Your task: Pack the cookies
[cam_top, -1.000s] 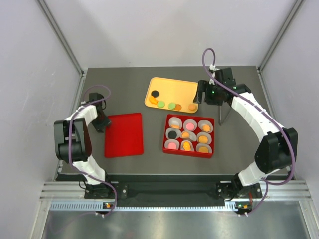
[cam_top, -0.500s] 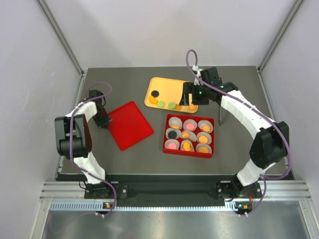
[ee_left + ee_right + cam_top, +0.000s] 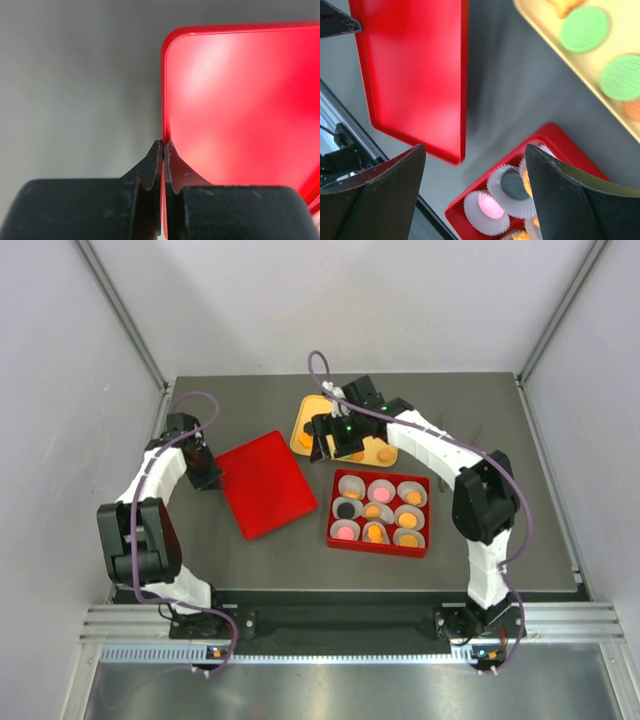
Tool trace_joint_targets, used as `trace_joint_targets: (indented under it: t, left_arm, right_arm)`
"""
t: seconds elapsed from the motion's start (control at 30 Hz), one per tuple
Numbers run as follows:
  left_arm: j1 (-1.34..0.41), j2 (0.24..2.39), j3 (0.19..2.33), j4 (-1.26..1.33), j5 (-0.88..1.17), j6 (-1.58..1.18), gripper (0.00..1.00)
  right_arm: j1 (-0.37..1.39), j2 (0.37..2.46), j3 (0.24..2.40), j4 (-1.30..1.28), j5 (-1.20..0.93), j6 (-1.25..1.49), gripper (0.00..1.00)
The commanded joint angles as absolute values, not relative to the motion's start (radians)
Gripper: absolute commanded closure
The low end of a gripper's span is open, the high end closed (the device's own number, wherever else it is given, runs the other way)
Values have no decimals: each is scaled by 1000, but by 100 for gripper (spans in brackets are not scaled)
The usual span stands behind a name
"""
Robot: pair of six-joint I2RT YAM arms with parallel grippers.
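Observation:
My left gripper [image 3: 163, 145] is shut on the edge of a flat red lid [image 3: 240, 100] and holds it at the left of the table [image 3: 265, 483]. In the top view the left gripper [image 3: 205, 468] is at the lid's left corner. A red box [image 3: 379, 548] holds several white paper cups, each with a cookie: black [image 3: 514, 184], pink [image 3: 488, 206] and orange ones. My right gripper [image 3: 328, 445] is open and empty above the left part of a yellow tray [image 3: 370, 420]. Loose cookies lie on the tray: two green [image 3: 584, 27] and orange [image 3: 385, 453]. Others are hidden under the arm.
The lid's near corner [image 3: 457, 157] lies close to the red box's left rim [image 3: 555, 137], with a strip of grey table between. The yellow tray [image 3: 545, 22] sits just behind the box. Grey walls enclose the table on three sides.
My left arm has swung the red lid, turning it and bringing it closer to the box. My right arm has swept left from the tray's right end to its left part.

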State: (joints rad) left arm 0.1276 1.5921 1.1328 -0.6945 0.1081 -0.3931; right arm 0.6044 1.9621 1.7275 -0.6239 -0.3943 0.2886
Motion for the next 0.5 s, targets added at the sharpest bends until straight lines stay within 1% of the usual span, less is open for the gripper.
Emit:
trace_joint_targets:
  t: [0.0,0.17,0.47]
  left_arm:
    - [126,1529,1170,-730,186,-385,100]
    - [126,1488,1172,-745,227,-382,100]
    - [126,1445,1178,-750,327,-390,100]
  right_arm:
    - [644,2015,1822,-620,-451,279,20]
    - [673,2098,1891,-600,-498,281,20]
    - [680,2146,1902,-531,-578,339,20]
